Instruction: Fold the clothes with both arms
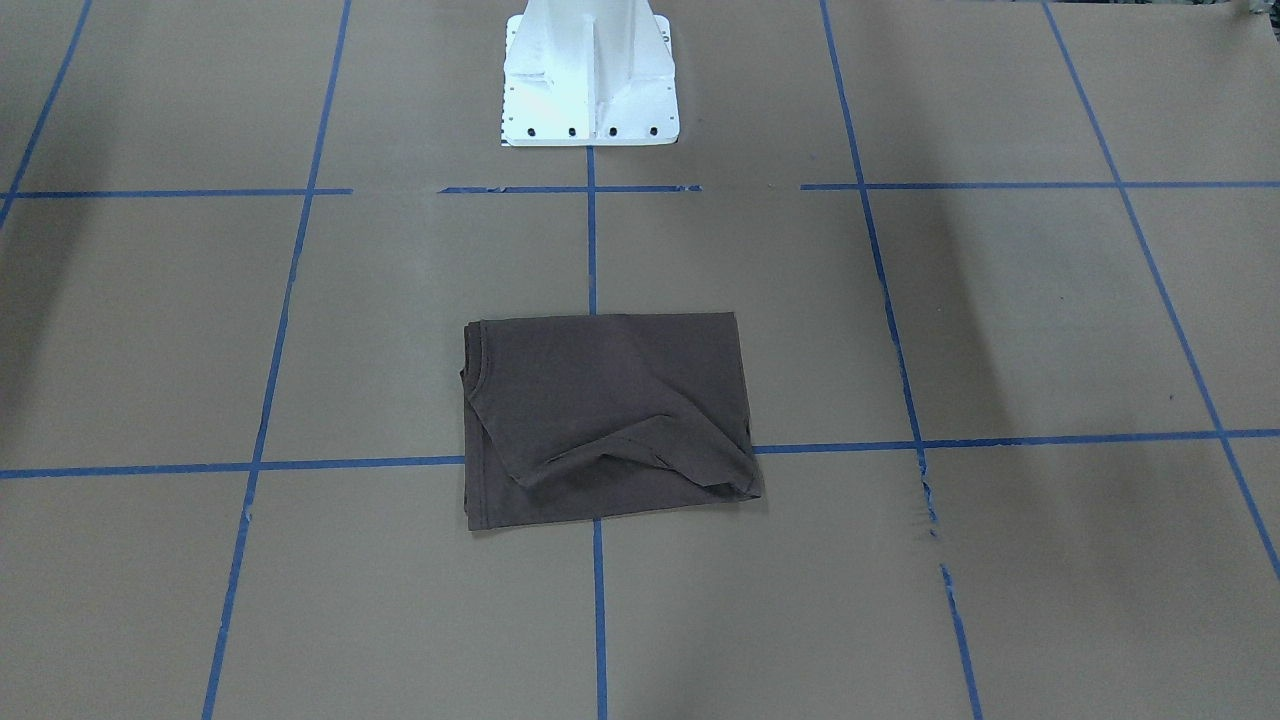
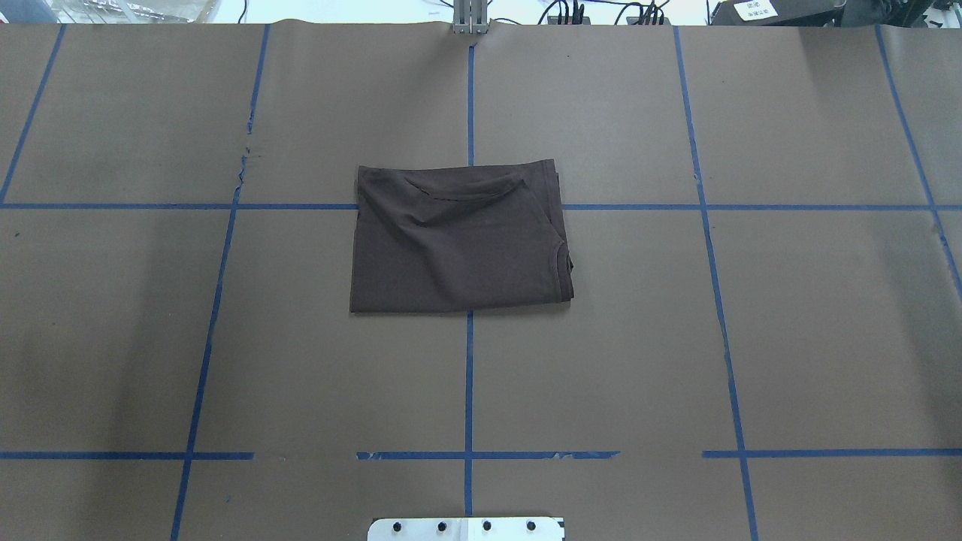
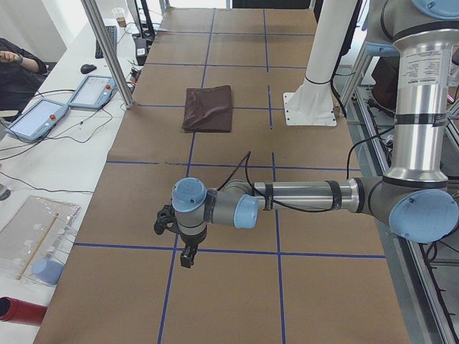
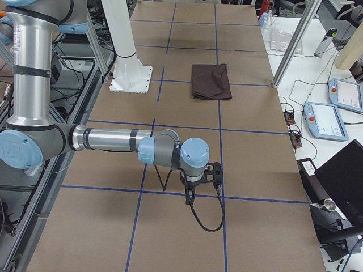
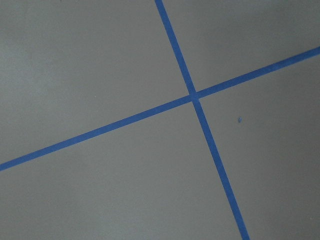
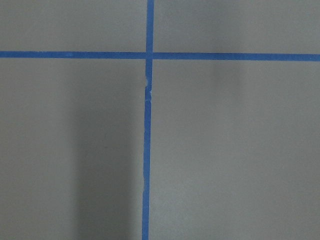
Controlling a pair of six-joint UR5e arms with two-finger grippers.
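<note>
My left gripper (image 3: 187, 261) hangs over the brown paper table (image 2: 113, 338) in the lower middle of the left side view. It points down near a blue tape crossing (image 5: 194, 96). I cannot tell whether its fingers are parted or closed. My right gripper (image 4: 189, 199) hangs the same way in the lower middle of the right side view, and I cannot read its fingers either. Neither touches the dark brown T-shirt (image 2: 458, 240), which lies well apart from both at the centre of the overhead view. It is folded into a rough rectangle across a tape line, with its collar at the right edge there. The white pedestal base (image 1: 590, 90) stands at the top centre of the front view.
</note>
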